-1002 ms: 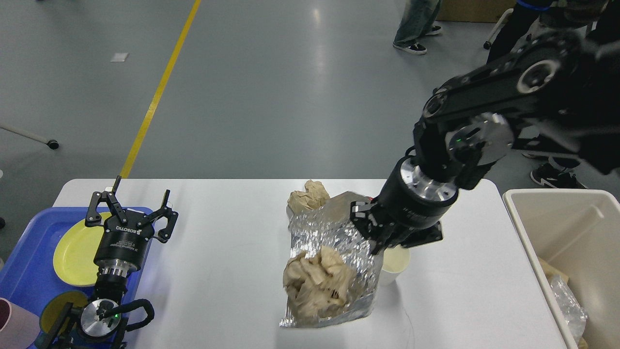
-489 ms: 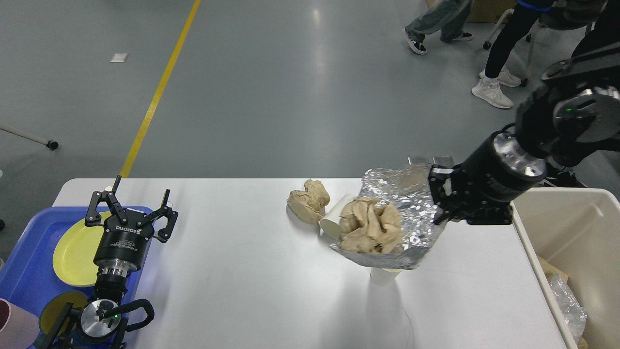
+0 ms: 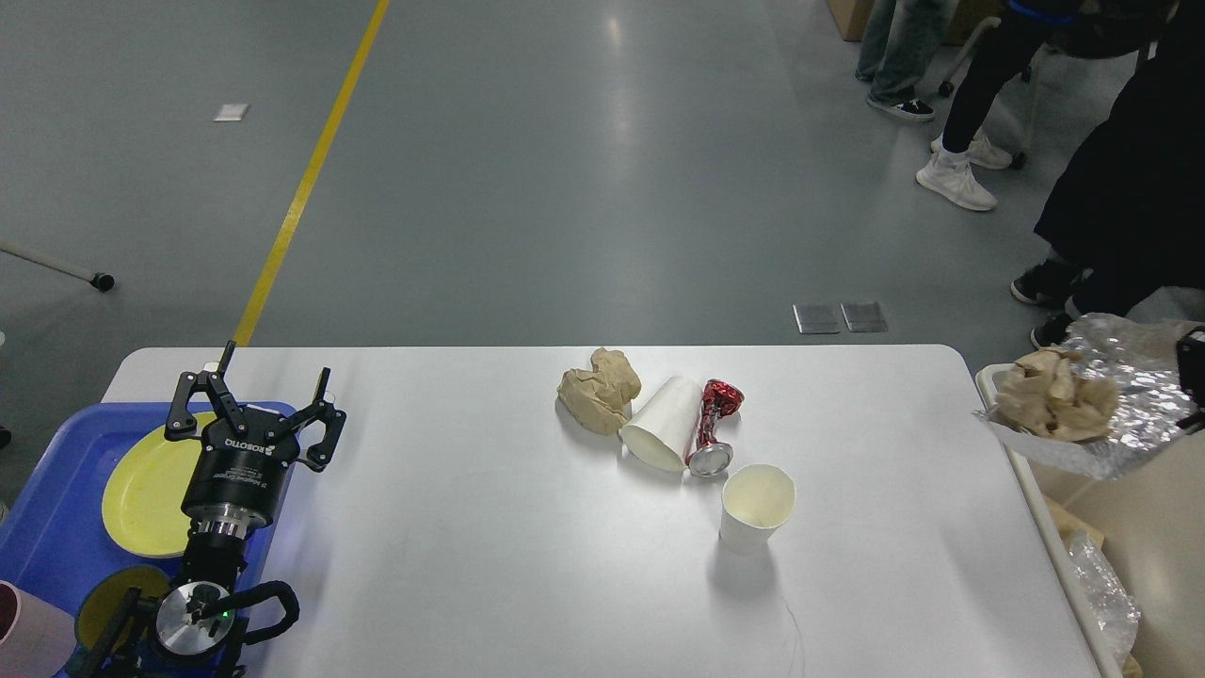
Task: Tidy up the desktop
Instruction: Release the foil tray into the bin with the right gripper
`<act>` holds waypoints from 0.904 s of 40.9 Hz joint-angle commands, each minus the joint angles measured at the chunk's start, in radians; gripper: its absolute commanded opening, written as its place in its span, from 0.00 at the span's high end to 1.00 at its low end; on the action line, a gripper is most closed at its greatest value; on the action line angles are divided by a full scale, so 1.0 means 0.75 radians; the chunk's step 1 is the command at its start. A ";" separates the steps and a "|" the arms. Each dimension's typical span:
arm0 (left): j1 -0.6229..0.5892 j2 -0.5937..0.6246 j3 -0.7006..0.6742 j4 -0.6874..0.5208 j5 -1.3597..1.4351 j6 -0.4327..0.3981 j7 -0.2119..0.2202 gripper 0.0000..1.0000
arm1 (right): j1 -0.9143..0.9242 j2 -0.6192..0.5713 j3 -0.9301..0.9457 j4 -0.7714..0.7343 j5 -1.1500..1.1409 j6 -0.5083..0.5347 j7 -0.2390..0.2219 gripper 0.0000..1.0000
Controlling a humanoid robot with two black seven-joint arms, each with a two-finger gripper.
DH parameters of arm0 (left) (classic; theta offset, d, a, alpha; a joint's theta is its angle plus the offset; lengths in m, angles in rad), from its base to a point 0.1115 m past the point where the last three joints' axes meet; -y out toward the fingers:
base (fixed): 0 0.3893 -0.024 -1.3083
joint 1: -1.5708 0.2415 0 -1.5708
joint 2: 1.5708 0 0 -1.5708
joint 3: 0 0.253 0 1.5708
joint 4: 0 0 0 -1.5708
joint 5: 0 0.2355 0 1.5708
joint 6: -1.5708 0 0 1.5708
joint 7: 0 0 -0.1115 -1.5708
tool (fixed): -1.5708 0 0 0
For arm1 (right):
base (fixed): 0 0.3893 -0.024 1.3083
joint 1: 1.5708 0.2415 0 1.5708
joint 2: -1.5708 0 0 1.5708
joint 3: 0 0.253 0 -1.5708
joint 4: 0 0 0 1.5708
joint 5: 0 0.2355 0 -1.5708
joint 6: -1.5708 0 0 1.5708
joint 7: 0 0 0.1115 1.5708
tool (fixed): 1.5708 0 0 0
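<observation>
The white desktop carries a crumpled brown paper ball, a white paper cup lying on its side, a crushed red can and an upright paper cup, all clustered near the middle. My left gripper is open and empty, pointing forward over the table's left end beside the blue tray. My right gripper shows only as a black sliver at the right edge. It holds a silver foil bag with crumpled brown paper in it, in the air above the beige bin.
A blue tray at the left holds a yellow plate and a pink cup. The beige bin stands off the table's right end with clear wrap inside. People stand at the far right.
My right arm has carried the foil bag with the paper rightward to above the bin, uncovering the cups and the red can. The left arm has not moved.
</observation>
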 commanded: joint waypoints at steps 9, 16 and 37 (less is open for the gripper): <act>0.000 0.000 0.000 0.001 0.000 0.000 -0.001 0.04 | -0.751 0.050 0.322 -0.407 -0.004 -0.490 0.002 1.00; 0.000 0.000 0.000 0.001 0.000 0.000 -0.001 0.04 | -1.101 0.273 0.355 -0.706 -0.004 -0.674 0.018 1.00; 0.000 0.000 0.000 -0.001 0.000 0.000 0.001 0.04 | -1.438 0.586 0.324 -0.974 -0.113 -0.911 0.022 1.00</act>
